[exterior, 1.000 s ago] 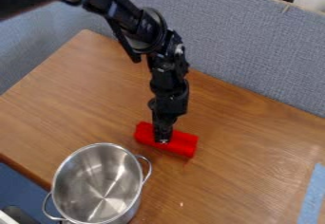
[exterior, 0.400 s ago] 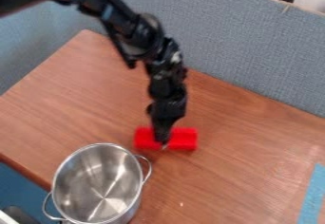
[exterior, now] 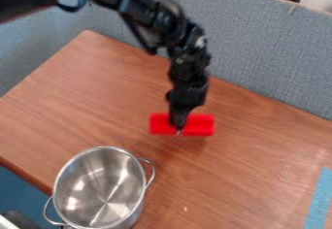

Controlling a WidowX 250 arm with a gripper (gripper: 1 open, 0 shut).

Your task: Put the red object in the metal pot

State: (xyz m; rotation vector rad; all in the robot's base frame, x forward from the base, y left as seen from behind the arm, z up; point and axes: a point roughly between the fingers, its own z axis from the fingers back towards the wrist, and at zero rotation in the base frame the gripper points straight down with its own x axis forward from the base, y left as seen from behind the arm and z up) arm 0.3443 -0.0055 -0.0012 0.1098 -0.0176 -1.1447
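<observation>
The red object, a small red bar, hangs just above the wooden table right of centre. My gripper points straight down and is shut on the bar's middle, hiding that part of it. The bar's two ends stick out left and right of the fingers. The metal pot, round and shiny with small loop handles, stands at the table's front left, below and left of the bar. The pot's inside holds nothing.
A grey padded wall runs behind the table. The table's right edge lies far from the bar's right side. A blurred white object sits at the lower left corner.
The gripper closed on the red bar and lifted it off the table. Arm and bar shifted to the right and slightly up in the picture.
</observation>
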